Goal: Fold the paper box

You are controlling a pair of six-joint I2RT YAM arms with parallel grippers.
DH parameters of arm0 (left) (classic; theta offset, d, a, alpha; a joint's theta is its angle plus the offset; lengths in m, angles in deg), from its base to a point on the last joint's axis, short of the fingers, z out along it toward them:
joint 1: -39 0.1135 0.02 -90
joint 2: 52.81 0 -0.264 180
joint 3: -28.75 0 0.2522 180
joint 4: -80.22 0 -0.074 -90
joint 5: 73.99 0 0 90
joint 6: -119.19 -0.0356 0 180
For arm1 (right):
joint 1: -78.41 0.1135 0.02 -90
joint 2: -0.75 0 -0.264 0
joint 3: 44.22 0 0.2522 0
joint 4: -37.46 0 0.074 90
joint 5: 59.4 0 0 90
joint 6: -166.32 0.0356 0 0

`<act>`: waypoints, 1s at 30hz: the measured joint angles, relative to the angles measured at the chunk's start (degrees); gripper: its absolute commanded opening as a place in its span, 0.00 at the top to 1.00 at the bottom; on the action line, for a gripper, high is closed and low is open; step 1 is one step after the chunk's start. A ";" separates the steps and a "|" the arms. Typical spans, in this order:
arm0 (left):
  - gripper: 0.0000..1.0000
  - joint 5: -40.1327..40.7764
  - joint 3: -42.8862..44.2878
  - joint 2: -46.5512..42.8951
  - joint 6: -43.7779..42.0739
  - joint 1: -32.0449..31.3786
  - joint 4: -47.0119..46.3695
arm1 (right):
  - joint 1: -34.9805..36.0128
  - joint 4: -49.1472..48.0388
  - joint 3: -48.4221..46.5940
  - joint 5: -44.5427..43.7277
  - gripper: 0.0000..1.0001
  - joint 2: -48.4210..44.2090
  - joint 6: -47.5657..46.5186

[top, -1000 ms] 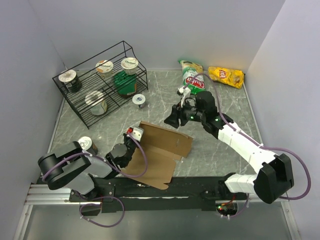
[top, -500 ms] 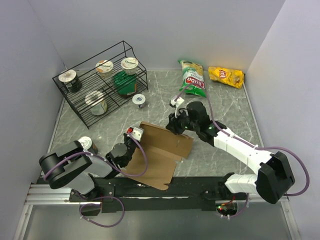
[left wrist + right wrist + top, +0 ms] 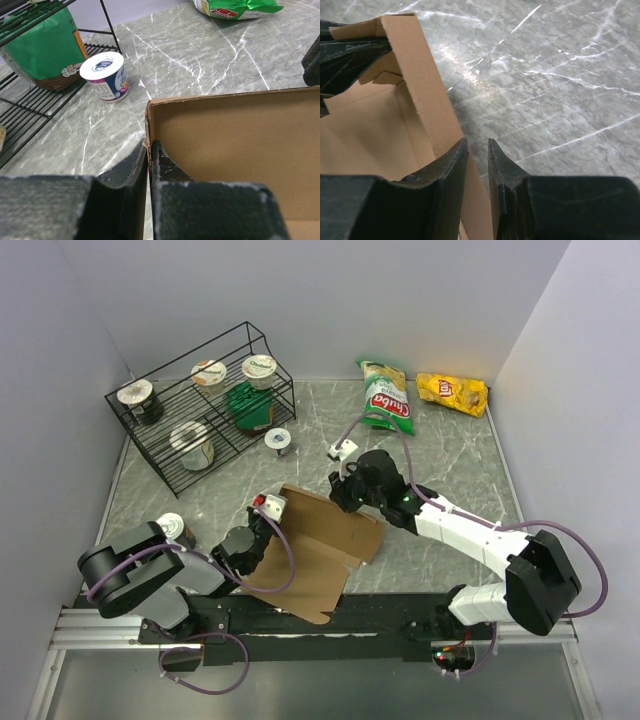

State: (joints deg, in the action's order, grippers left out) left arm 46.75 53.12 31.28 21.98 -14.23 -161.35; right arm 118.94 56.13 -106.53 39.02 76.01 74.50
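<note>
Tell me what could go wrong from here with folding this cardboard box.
The left gripper pinches only the corner edge of the paper box, so the wall might slip free or crease. The right gripper straddles another wall's top edge; an uneven push could buckle it. The box's near corner overhangs the black mounting rail, so it may slide off.

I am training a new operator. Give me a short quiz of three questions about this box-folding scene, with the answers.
1. True or false: the left fingers pinch a wall of the paper box.
2. How many chip bags lie outside the wire rack?
3. The yogurt cup seen by the left wrist camera stands: A) on the table, beside the rack; B) inside the rack; C) on a chip bag.
Key: 1 true; 2 two; 3 A.
</note>
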 measured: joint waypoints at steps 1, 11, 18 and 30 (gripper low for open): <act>0.84 0.02 0.00 0.00 0.17 0.02 -0.02 | 0.13 -0.11 0.13 -0.44 0.69 0.00 -0.04; 0.83 0.07 0.00 -0.02 0.68 0.02 0.17 | 4.98 -1.90 2.64 -9.31 0.70 -0.17 -1.14; 0.81 -0.17 0.00 0.00 0.92 0.00 0.50 | 11.56 -3.41 4.66 -18.88 0.72 -0.22 -1.92; 0.76 -1.03 0.09 0.00 2.10 0.02 0.63 | 16.06 -5.84 6.60 -26.69 0.72 0.92 -3.85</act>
State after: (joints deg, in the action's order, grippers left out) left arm 45.73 53.21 31.28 24.08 -14.21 -160.72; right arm 135.01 50.29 -99.93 12.33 76.93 70.65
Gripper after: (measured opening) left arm 0.290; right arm 0.283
